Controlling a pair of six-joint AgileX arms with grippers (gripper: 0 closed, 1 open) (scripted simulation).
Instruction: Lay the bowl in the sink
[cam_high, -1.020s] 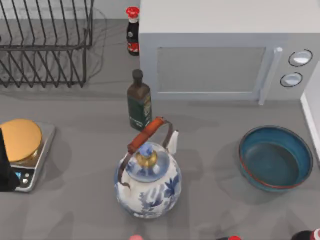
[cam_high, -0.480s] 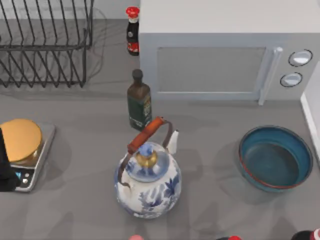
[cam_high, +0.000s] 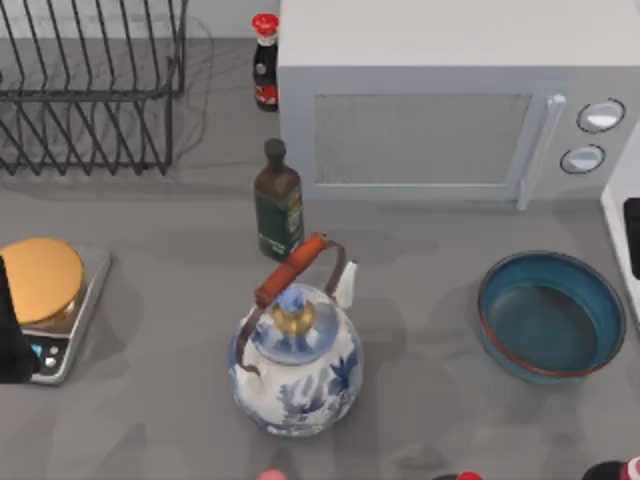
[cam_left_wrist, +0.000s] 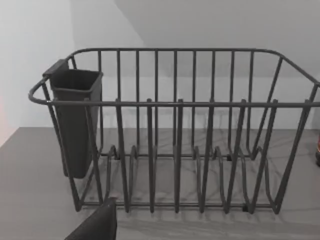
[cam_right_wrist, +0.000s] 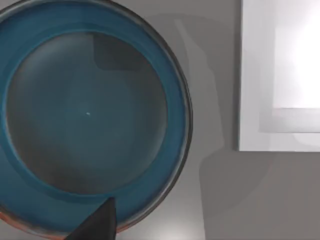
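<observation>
The teal-blue bowl with a thin reddish-brown rim sits upright on the grey counter at the right. In the right wrist view the bowl is seen from straight above, and my right gripper hangs over its rim without touching it. The white sink lies just beside the bowl. My left arm is parked at the left edge, and my left gripper faces the dish rack.
A blue-and-white teapot stands mid-counter, with a dark green bottle behind it. A microwave and a red-capped sauce bottle stand at the back. The wire dish rack is back left, the scale at the left.
A dark part of my right gripper has come in over the top view's right edge, beside the bowl. The bowl and the left arm have not moved.
</observation>
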